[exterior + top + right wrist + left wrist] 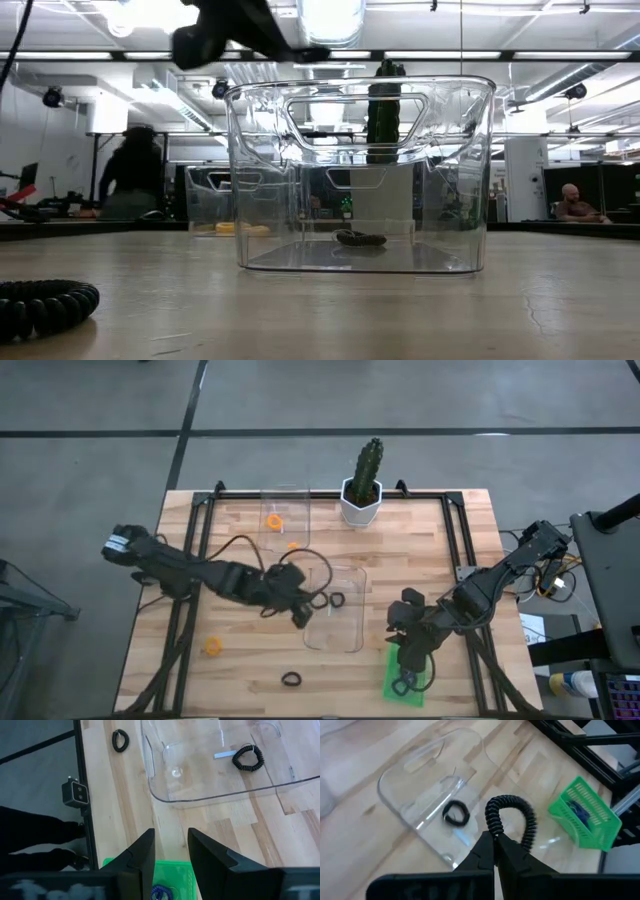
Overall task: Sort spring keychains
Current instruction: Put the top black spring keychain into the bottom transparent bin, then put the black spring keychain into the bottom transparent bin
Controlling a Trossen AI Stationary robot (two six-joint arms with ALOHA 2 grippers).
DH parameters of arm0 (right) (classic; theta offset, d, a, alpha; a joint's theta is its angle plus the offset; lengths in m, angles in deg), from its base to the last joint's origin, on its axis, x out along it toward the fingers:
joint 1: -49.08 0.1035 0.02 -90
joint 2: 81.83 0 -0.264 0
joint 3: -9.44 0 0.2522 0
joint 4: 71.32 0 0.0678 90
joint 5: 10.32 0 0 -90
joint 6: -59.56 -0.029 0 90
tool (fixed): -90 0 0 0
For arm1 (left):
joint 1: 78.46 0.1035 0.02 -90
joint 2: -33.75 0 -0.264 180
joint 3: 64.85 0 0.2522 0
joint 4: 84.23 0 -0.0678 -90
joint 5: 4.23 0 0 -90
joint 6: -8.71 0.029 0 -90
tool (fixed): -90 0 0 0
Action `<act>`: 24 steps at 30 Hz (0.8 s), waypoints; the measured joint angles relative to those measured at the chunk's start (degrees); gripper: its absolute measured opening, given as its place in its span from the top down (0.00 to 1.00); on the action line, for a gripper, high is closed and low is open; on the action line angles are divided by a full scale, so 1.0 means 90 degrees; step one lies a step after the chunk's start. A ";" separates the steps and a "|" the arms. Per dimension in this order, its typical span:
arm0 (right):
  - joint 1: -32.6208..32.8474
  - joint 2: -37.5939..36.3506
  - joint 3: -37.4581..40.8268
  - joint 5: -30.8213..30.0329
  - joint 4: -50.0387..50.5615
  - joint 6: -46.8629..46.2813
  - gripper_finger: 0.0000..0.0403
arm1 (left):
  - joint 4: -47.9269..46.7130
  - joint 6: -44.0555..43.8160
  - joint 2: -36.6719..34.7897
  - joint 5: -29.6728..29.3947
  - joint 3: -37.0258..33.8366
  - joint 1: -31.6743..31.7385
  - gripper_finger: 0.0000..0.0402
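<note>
My left gripper [308, 606] [495, 840] is shut on a black spring keychain [512, 812], above the left rim of the near clear tray [335, 628]. A second black keychain [337, 600] [456, 813] [360, 238] lies on that tray's floor. My right gripper [405, 660] [171, 852] hangs open over the green tray [405, 682] [172, 870], where a blue keychain [161, 892] lies. Loose on the table are an orange keychain [213, 646] and a black one [291, 680] [120, 740] [45, 305]. Two orange ones [273, 520] lie in the far clear tray [287, 510]. My left gripper pinches the black keychain's coil at one spot on its loop [494, 829], between the two fingertips. The rest of the loop stands out beyond the fingertips as an open arch. It is lifted clear, over the near clear tray.
A potted cactus [363, 488] [385, 110] stands at the table's far edge, behind the trays. Black frame rails [455, 550] run along the table's sides. Bare wood lies at the near left and between the clear tray and the green tray.
</note>
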 joint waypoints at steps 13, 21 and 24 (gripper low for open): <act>0.0000 0.0000 0.0000 -0.0007 0.0002 -0.0087 0.74 | 0.0190 0.0340 0.0650 0.1209 0.0689 0.0335 0.65; 0.0002 0.0000 0.0000 0.0002 0.0019 0.0041 0.75 | -0.0746 -0.0579 0.0315 0.1337 0.0820 -0.0830 0.63; 0.0002 0.0000 0.0000 0.0004 0.0022 0.0062 0.74 | -0.0964 -0.0806 0.0334 0.1218 0.0754 -0.1373 0.63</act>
